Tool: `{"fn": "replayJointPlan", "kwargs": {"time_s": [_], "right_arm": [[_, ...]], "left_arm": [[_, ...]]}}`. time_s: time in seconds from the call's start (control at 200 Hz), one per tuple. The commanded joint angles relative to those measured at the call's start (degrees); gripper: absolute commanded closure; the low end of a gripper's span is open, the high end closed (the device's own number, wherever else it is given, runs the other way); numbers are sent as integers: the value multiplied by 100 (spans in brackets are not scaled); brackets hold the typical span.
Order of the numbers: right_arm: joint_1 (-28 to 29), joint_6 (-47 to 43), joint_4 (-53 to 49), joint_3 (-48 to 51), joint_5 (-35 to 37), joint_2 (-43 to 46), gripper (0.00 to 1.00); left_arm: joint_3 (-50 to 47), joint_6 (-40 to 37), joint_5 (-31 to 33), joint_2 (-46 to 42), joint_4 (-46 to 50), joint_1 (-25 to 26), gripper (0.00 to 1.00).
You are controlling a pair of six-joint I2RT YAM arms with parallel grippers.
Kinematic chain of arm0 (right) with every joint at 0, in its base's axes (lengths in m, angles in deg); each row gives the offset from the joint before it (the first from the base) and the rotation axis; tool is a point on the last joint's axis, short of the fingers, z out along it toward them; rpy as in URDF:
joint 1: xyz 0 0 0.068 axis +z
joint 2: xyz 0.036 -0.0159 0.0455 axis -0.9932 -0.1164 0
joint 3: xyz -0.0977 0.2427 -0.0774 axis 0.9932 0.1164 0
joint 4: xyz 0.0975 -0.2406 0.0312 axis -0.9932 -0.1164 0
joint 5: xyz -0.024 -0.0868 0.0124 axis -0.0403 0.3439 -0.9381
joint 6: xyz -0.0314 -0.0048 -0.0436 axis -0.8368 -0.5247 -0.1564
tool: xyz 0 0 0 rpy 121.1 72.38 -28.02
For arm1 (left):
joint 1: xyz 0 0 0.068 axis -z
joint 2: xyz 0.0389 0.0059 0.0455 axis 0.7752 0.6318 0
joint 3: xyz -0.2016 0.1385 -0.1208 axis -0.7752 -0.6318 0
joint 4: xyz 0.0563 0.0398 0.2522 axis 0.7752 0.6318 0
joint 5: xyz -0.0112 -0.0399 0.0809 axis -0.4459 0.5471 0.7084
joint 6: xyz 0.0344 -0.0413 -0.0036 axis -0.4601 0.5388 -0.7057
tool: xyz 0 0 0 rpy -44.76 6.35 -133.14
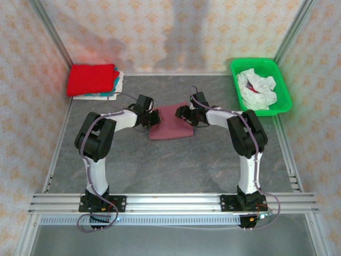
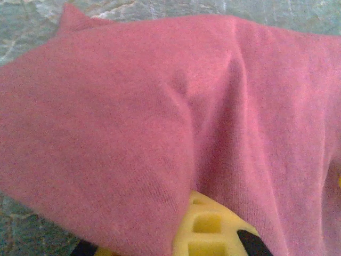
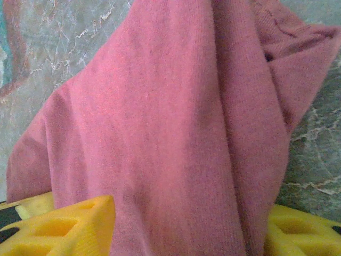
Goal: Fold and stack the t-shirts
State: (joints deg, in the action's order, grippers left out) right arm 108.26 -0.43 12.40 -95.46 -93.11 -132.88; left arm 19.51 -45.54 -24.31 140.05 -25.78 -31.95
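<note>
One maroon shirt (image 1: 170,129), partly folded, at the middle of the bench (image 1: 176,170). Left pincer (image 1: 154,118): closed on its left edge. Right pincer (image 1: 184,113): open, cloth lying between its fingers. Folded pile, red shirt (image 1: 91,79) on top: far left corner. Step in hand, I judge: taking hold for a fold or the carry. Next move calls for the right pincer to move away empty.

Patterned walls (image 1: 160,32), grey marbled table (image 1: 176,165)

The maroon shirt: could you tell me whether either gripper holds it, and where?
Left gripper shut on the shirt at its left edge; right gripper open around its right edge.
</note>
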Motion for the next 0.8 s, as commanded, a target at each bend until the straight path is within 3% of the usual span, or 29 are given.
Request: {"fn": "replayJointPlan", "kwargs": {"time_s": [0.0,0.225,0.355,0.596,0.796], "right_arm": [[24,52,269,227,-88,176,40],[-56,-248,286,637,233,1176,34],[-60,-629,481,929,464,1719,24],[-60,-950,1233,1319,247,2073,21],[-60,-926,1395,1351,8,2143,21]], "left_arm": [[82,-201,51,55,349,-147,100],[503,-1049,847,-525,1203,-557,100],[1335,-1820,1187,-531,1805,-604,100],[3097,-3272,1939,-61,2712,-642,100],[4155,-4184,1843,368,2886,-1015,100]]}}
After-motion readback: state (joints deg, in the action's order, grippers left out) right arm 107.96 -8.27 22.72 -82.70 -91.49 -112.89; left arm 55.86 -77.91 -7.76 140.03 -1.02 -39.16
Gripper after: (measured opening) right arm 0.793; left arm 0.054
